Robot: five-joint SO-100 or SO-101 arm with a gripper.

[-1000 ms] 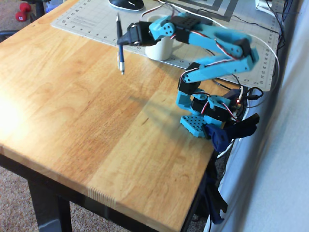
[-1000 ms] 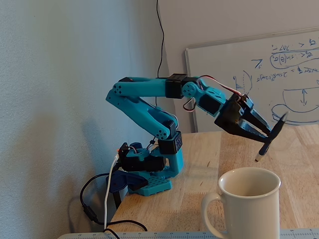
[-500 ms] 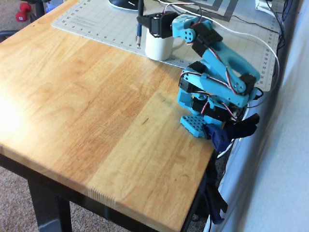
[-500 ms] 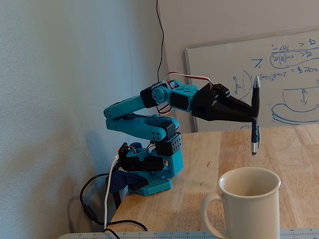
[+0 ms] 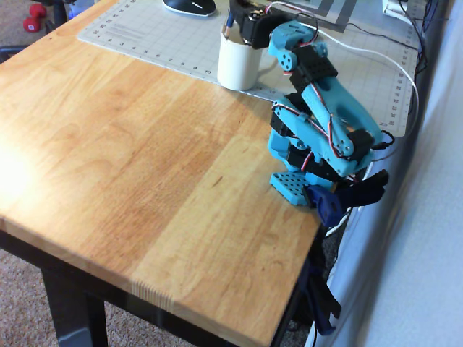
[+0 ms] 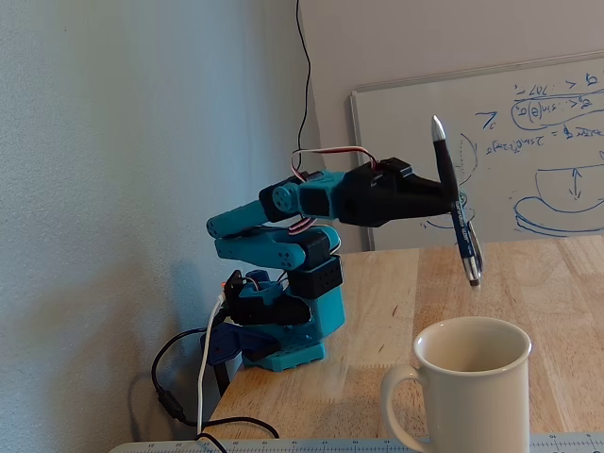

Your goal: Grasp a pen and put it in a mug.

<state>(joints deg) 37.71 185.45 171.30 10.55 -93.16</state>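
Note:
The cream-white mug [image 5: 239, 63] stands upright on the cutting mat at the far side of the table; in the fixed view it [image 6: 469, 387] is close to the camera at the bottom. My gripper [image 6: 453, 198] is shut on the dark pen [image 6: 457, 212] about mid-length. The pen is held nearly upright and slightly tilted, silvery tip up, with its lower end a little above the mug's rim. In the overhead view the gripper [image 5: 235, 20] hovers over the mug's opening, and a short piece of the pen [image 5: 228, 27] shows at the mug's left rim.
A grey cutting mat [image 5: 145, 36] covers the far part of the wooden table [image 5: 130, 166]. A dark computer mouse [image 5: 189, 6] lies at the mat's far edge. The arm's base [image 5: 304, 184] is clamped at the right edge. A whiteboard [image 6: 528, 151] leans behind.

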